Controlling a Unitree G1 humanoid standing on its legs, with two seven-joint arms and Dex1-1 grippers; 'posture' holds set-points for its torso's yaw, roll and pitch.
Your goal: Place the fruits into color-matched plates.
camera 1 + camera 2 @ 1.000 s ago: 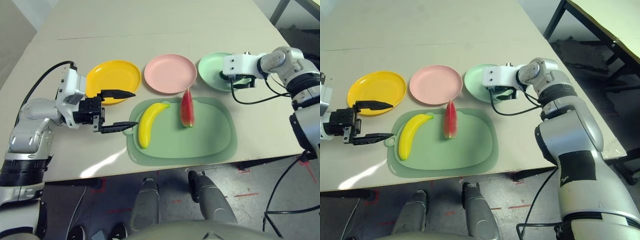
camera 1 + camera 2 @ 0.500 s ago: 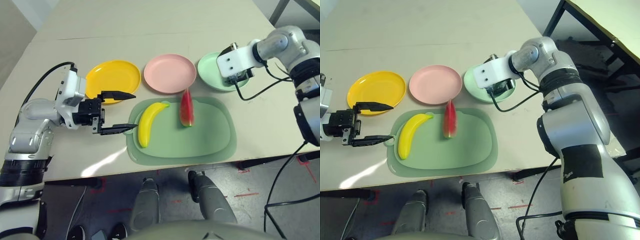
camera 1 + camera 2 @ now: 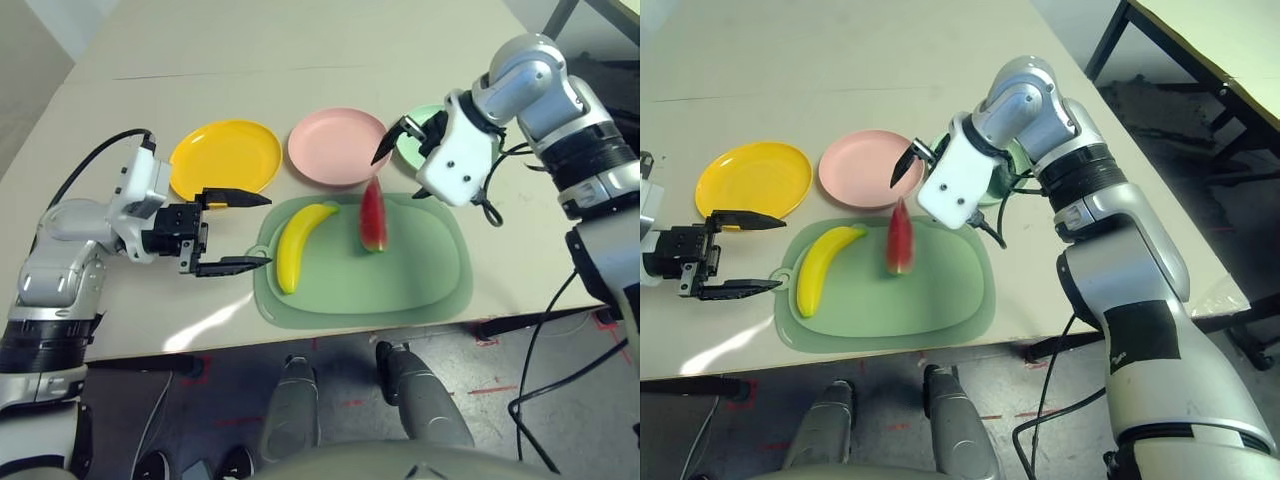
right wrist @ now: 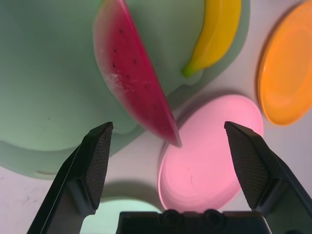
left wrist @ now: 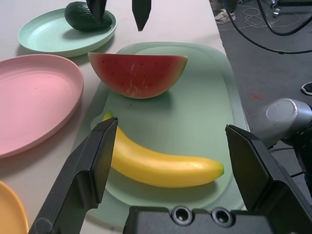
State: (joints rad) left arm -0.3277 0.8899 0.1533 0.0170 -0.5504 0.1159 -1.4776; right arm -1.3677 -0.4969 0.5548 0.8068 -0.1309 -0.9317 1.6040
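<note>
The right pincer, jaws wide and empty, is swinging off the mint plate (avocado delivered) toward the watermelon at centre frame; the left pincer is waiting wide beside the banana.

Beige table, grey floor, second table beyond.

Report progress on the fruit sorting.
Done: the avocado lies in the green plate. In hand: nothing; the open right gripper hangs above the watermelon, and the open left gripper faces the banana. Left: watermelon to the pink plate, banana to the yellow plate; both lie on the mat.
</note>
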